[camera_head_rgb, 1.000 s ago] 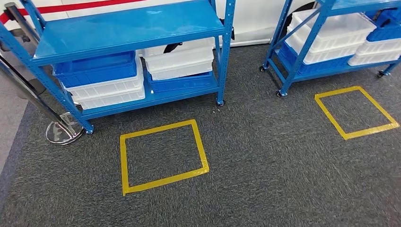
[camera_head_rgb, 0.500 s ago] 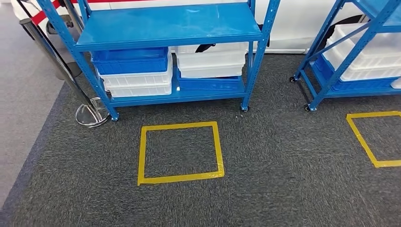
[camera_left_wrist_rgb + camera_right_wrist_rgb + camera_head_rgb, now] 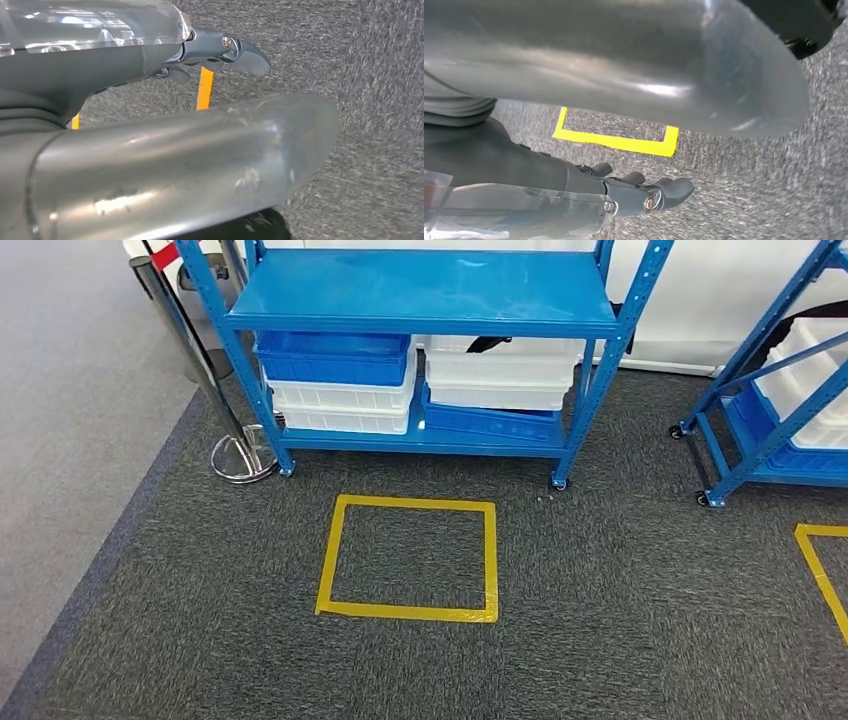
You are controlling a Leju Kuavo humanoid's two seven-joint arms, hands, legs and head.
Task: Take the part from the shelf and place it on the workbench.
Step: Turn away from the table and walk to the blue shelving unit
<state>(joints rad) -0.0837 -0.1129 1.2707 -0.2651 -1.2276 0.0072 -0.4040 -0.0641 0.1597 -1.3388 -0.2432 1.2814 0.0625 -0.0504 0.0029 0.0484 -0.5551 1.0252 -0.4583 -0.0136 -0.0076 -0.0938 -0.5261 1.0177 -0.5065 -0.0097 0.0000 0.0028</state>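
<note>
Two stacks of crates [image 3: 345,380] – blue shelf [image 3: 425,290], lower tier

Even, bright overhead light falls on the blue shelf [image 3: 420,290], whose top board carries a soft pale sheen, while under it the bins sit in mild shadow and the frame posts lean outward toward the picture's edges. In both wrist views the near silver thumb [image 3: 175,165] is large, blurred and streaked with glare

Whole view swung round, camera turning, blue shelf [image 3: 420,295] now squarely ahead and centred, yellow floor square [image 3: 410,558] directly before it, second rack [image 3: 770,390] sliding off right.
</note>
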